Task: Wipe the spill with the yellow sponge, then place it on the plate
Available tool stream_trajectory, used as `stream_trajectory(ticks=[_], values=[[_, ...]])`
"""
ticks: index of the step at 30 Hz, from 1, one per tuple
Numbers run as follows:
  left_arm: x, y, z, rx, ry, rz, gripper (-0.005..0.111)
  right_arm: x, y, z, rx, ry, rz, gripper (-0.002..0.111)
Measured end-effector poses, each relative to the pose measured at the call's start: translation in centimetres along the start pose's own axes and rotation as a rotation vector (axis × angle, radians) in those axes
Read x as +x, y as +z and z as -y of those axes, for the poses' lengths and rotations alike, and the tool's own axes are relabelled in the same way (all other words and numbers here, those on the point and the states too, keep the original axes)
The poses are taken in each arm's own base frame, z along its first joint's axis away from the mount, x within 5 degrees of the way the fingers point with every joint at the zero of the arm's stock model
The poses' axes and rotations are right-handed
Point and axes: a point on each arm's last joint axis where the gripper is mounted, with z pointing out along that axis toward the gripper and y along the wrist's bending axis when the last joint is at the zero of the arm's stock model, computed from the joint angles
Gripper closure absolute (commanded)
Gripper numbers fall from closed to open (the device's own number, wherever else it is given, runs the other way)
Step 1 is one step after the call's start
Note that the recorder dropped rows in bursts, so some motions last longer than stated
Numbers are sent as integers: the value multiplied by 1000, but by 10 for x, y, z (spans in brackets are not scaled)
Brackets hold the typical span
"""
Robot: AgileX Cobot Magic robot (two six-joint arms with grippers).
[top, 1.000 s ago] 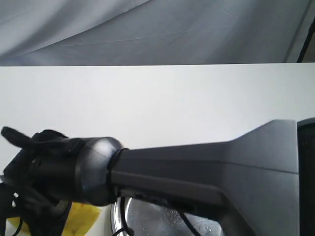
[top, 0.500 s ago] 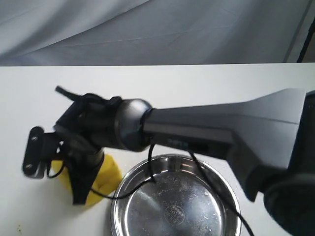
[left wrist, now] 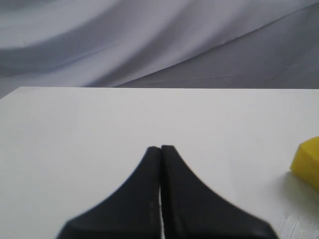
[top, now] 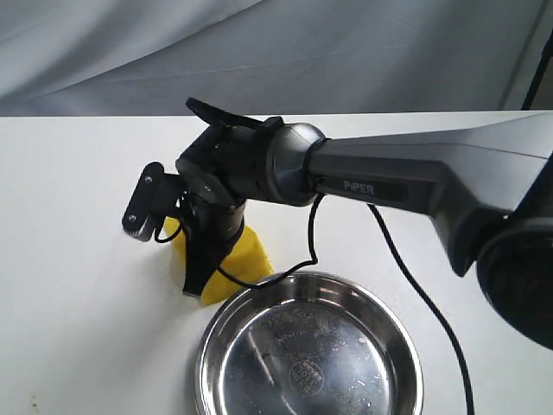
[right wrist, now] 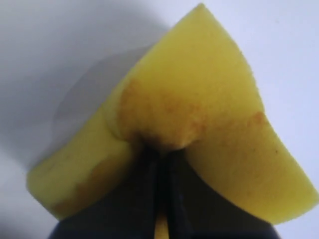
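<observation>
White table (top: 69, 328) fills most of the exterior view, and we see the steel plate (top: 346, 346) at bottom centre. Just upper left of its rim is the sponge (top: 248, 255), pinched deep between our right gripper's (right wrist: 162, 164) nearly closed fingers. Our left gripper (left wrist: 160, 148) has its fingers pressed together on nothing.

Dark grey arm (top: 449, 173), white PiPER lettering (top: 360, 186) (small), glossy rounded joint (top: 289, 164), black cable (top: 406, 277), black right pincer (left wrist: 160, 148)

Spreading beneath and ahead of left gripper (left wrist: 160, 148) fingers (left wrist: 144, 199): white table (left wrist: 75, 129). Hanging beyond fingertips, behind table's far edge: grey cloth backdrop (left wrist: 149, 40), draping in soft diagonal folds, meeting table along straight line.
</observation>
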Motion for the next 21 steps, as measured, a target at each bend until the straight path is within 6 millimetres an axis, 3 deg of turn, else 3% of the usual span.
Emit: stream_trajectory(ticks=[3,8,13,16,21], values=[[0,0,0,0,0,0,107,-13,-4,-23,-83,-102,50,108],[0,0,0,0,0,0,107,-46,-20,-94,-245,-301,163,108],[0,0,0,0,0,0,107,-62,-33,-144,-286,-467,205,108],[0,0,0,0,0,0,107,-64,-35,-153,-259,-525,208,108],[0,0,0,0,0,0,107,-63,-31,-136,-201,-429,202,108]])
